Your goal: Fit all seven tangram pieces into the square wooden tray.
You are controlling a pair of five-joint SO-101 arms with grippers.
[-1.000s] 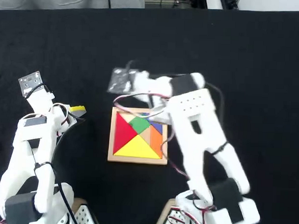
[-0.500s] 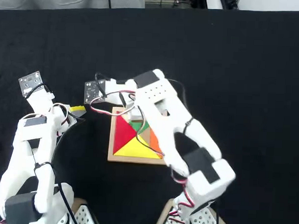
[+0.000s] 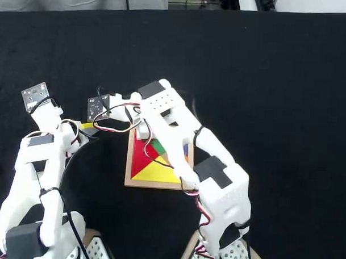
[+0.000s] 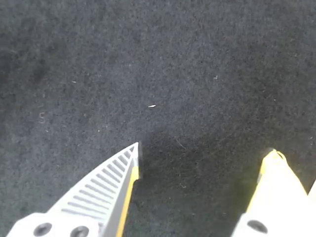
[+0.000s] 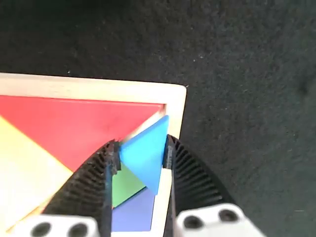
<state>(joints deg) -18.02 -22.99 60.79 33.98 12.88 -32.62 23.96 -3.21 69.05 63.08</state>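
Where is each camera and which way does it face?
High view: fixed above, looking down on table, tray, left arm, right arm.
Left wrist view: on that arm, facing the black table past the open left claw.
Right wrist view: on that arm, facing the tray corner; right claw grips a blue triangle.
Shared, high and right wrist: the tray.

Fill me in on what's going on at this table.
The right gripper is shut on a light blue triangle, holding it at one corner of the wooden tray, close to the rim. It does not look seated yet. A red piece, a yellow piece, a green piece and a darker blue piece already lie in the tray. The left gripper is open above the black cloth, holding nothing.
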